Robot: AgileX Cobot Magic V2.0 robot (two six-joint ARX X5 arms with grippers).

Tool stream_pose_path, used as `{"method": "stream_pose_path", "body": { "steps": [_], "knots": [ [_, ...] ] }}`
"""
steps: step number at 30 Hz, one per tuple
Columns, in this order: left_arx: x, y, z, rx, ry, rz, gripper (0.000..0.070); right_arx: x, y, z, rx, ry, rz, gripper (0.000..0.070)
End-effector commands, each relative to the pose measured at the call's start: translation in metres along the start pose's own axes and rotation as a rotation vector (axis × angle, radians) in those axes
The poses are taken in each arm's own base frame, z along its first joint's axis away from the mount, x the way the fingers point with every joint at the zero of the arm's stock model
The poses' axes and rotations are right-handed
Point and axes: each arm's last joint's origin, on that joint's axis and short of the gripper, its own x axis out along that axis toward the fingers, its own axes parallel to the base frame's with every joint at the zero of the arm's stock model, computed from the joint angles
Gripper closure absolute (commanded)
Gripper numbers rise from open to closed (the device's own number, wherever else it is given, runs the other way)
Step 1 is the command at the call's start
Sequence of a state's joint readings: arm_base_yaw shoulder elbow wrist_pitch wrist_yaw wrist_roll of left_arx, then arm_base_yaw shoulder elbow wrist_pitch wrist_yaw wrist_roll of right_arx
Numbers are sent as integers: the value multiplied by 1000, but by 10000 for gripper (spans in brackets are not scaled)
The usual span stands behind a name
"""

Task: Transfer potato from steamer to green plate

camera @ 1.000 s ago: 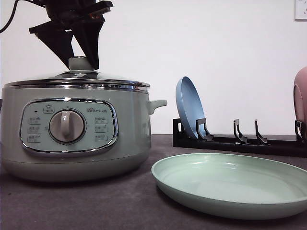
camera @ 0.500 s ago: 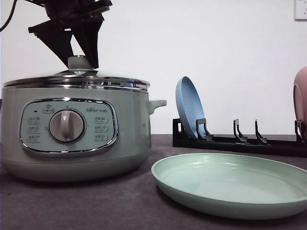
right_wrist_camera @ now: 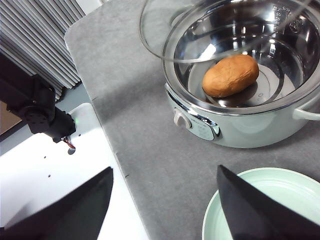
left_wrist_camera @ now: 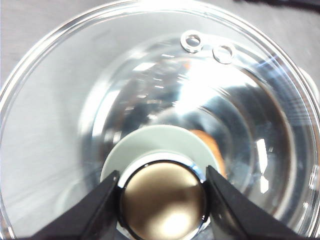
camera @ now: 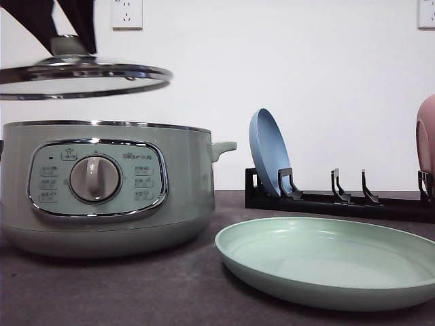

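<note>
Left gripper (left_wrist_camera: 162, 197) is clamping the lid (camera: 81, 73) knob, holding it above the steamer (camera: 109, 187); potato (right_wrist_camera: 230, 75) is sitting inside. Right gripper (right_wrist_camera: 165, 200) is hanging wide open, empty.

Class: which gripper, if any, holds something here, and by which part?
The left gripper holds the round glass lid by its central knob. The right gripper is open and holds nothing.

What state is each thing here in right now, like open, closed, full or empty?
Steamer: open.
Glass lid: lifted off, held by its knob.
Left gripper: fingers shut on the knob.
Right gripper: open, empty.
Potato: lying in the steamer.
Green plate: empty.
Blue plate: standing in rack.
</note>
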State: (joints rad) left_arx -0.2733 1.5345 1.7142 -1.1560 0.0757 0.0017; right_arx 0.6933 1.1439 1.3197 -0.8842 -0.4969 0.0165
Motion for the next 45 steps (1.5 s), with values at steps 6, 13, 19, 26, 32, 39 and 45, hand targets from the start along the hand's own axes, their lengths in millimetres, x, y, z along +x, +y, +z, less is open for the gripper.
{"method": "stream_pose_path", "body": {
  "steps": [6,13,19,26,32,39,45],
  "knots": [
    [-49,21,-3,-46,-155,87,700,1,2,6,33,-23,7,289],
    [-74,45,-18,-111,-174,183,700,1,1,6,79,-24,-13,288],
    [-85,58,-28,-162,-165,226,700,3,-1,6,113,-23,-45,287],
    [-86,62,-30,-180,-157,238,700,15,-7,9,147,-1,-44,283],
    [-86,62,-30,-180,-157,238,700,35,-16,25,198,-5,-35,215],
    [-87,67,-31,-198,-157,253,700,68,-25,70,202,25,-21,191],
    [-89,73,-33,-215,-157,268,700,114,-41,103,218,77,-28,153]
  ]
}}
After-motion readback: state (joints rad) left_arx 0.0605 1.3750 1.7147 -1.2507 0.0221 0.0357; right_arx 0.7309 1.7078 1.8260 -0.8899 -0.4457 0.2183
